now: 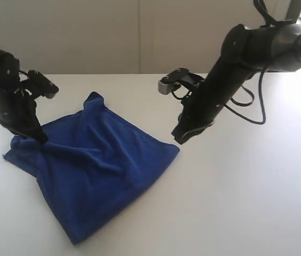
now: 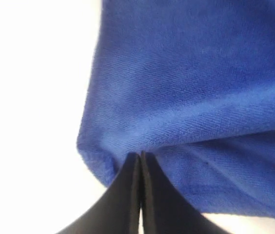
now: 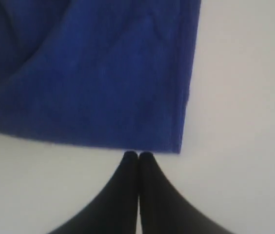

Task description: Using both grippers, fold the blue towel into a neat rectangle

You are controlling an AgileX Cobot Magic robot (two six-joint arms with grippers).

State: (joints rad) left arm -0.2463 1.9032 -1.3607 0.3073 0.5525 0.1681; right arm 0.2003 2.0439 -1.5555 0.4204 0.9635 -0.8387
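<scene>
The blue towel (image 1: 97, 170) lies rumpled on the white table, with creases running out from its left part. My left gripper (image 1: 41, 140) is shut on a pinch of that part. In the left wrist view its fingertips (image 2: 141, 156) are pressed together with the blue towel (image 2: 191, 87) bunched at them. My right gripper (image 1: 177, 140) is shut and holds nothing. It sits just off the towel's right corner. In the right wrist view its fingertips (image 3: 138, 155) line up with the blue towel's (image 3: 88, 73) straight edge near the corner, with bare table beneath them.
A white table (image 1: 246, 202) carries everything, and a pale wall (image 1: 140, 32) rises behind it. Black cables (image 1: 252, 104) hang from the right arm (image 1: 230, 80) over the table. The left arm (image 1: 6, 90) leans in from the left edge.
</scene>
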